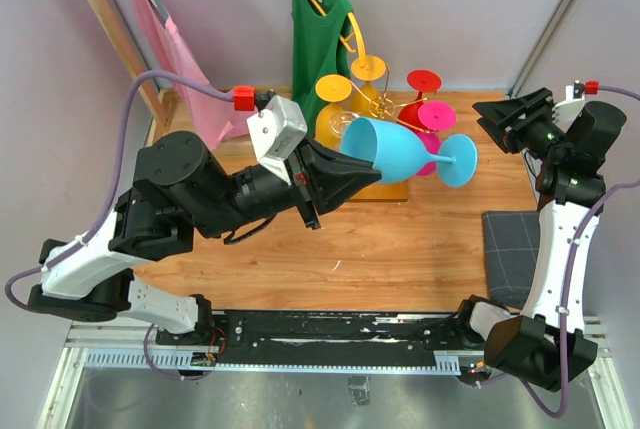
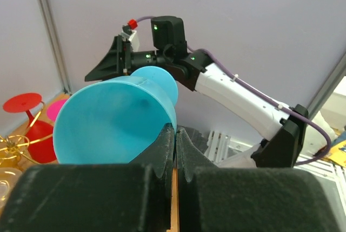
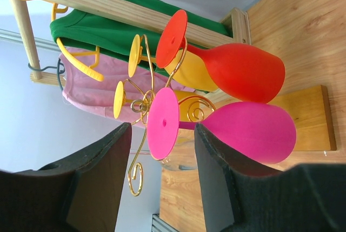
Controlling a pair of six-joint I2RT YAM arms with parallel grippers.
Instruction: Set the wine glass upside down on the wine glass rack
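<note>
Wine glass (image 1: 400, 154) in left end effector (image 1: 370, 173), beside crowded rack (image 3: 143, 104)

Blue wine glass (image 1: 405, 154) on side, rim clamped in left pincer (image 1: 373, 172), just before gold rack (image 3: 142, 104) holding inverted glasses (image 3: 243, 72)

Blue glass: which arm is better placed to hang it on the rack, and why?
Left. The left gripper is shut on the blue glass at its rim, beside the rack. The right gripper is open and empty, further from it.

Robot lab: aluminium frame (image 1: 556, 19), mounting rail (image 1: 330, 334)
</note>
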